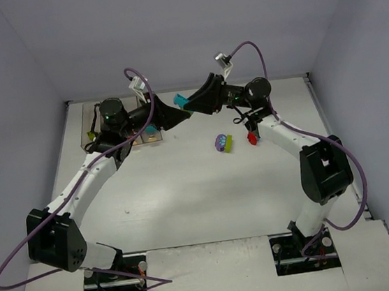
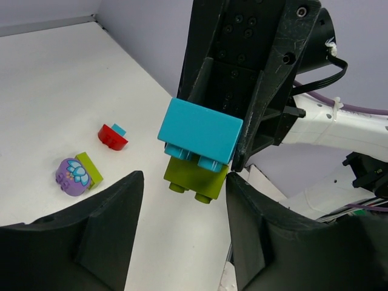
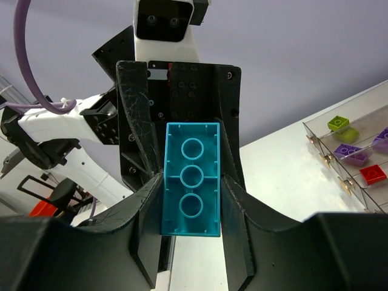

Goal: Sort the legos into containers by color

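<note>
Right gripper: clamped on a teal brick with a lime brick joined to it, raised above the table. Left gripper: jaws apart, flanking that pair. Clear bins at far left: lime, purple and red bricks inside. On the table: purple-and-lime piece, red piece.

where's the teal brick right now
The teal brick hangs above the far middle of the table in the top view, clamped in the right pincer, a lime brick joined to it and the open left pincer facing it.
</note>
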`<move>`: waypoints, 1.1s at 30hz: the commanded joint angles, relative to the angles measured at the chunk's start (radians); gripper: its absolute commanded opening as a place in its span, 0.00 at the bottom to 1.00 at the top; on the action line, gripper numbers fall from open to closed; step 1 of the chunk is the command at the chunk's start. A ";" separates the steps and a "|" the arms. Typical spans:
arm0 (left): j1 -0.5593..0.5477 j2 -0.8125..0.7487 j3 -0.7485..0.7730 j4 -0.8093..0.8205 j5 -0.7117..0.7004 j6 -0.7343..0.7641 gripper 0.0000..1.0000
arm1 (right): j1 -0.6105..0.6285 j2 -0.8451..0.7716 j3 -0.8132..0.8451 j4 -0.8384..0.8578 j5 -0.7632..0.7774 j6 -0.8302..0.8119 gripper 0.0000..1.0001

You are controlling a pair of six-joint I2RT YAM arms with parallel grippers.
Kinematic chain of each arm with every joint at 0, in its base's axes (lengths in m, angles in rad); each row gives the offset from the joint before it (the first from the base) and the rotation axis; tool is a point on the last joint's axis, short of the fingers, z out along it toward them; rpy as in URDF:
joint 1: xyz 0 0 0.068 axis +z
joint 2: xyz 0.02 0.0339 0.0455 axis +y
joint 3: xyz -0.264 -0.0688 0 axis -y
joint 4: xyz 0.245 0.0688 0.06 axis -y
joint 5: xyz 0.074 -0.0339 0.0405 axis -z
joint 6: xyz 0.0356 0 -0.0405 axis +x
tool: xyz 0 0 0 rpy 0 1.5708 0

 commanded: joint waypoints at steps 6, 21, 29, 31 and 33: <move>-0.012 0.007 0.060 0.179 0.073 -0.060 0.40 | 0.011 -0.018 0.060 0.184 -0.025 0.002 0.00; -0.029 -0.005 -0.018 0.211 0.129 -0.104 0.00 | -0.007 -0.041 0.066 0.189 -0.028 -0.005 0.00; -0.027 -0.074 -0.076 0.090 0.129 -0.005 0.00 | -0.053 -0.087 0.041 0.148 -0.022 -0.040 0.00; -0.025 -0.092 -0.083 0.043 0.129 0.028 0.00 | -0.065 -0.098 0.035 0.125 -0.019 -0.057 0.00; -0.027 -0.102 -0.092 0.004 0.128 0.046 0.00 | -0.070 -0.104 0.035 0.106 -0.019 -0.073 0.00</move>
